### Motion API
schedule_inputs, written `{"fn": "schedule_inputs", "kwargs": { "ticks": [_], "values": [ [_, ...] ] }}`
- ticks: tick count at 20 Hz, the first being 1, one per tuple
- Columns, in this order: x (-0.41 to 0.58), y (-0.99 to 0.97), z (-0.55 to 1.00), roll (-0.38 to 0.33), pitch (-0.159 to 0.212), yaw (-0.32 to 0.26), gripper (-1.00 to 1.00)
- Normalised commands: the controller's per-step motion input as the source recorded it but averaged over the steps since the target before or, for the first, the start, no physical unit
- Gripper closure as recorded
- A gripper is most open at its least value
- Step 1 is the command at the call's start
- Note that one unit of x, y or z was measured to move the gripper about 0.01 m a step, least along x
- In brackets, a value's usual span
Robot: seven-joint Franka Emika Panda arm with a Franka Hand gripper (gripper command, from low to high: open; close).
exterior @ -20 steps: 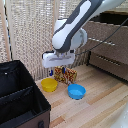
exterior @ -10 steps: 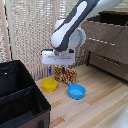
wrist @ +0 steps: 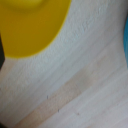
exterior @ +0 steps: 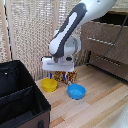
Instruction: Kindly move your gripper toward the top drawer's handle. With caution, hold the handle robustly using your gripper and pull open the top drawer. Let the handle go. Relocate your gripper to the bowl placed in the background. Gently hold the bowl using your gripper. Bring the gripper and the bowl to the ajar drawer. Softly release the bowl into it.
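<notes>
- Here the small white two-finger gripper (exterior: pixel 59 74) on the bulky white robot arm (exterior: pixel 75 27) hangs just above the wooden floor (exterior: pixel 100 105); whether its claw is parted or closed cannot be told.
- The small round yellow plastic bowl (exterior: pixel 49 85) sits on the floor just below it, beside a round blue bowl (exterior: pixel 76 91).

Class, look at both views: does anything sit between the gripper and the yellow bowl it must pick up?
Nothing visible does. The gripper hangs just above the yellow bowl; the blue bowl sits apart, toward the exterior view's right.

Pale wooden floor (exterior: pixel 100 107), slatted wall (exterior: pixel 30 35)
</notes>
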Motion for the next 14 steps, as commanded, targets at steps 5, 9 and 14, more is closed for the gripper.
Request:
{"fn": "schedule_inputs", "kwargs": {
  "ticks": [5,9,14],
  "values": [
    [0.441,-0.17,-0.17,-0.007,0.034,0.019,-1.00],
    [-0.026,0.11,-0.47,-0.134,0.031,0.061,-1.00],
    [-0.258,0.31,-0.48,-0.170,0.032,0.046,-1.00]
  ]
}}
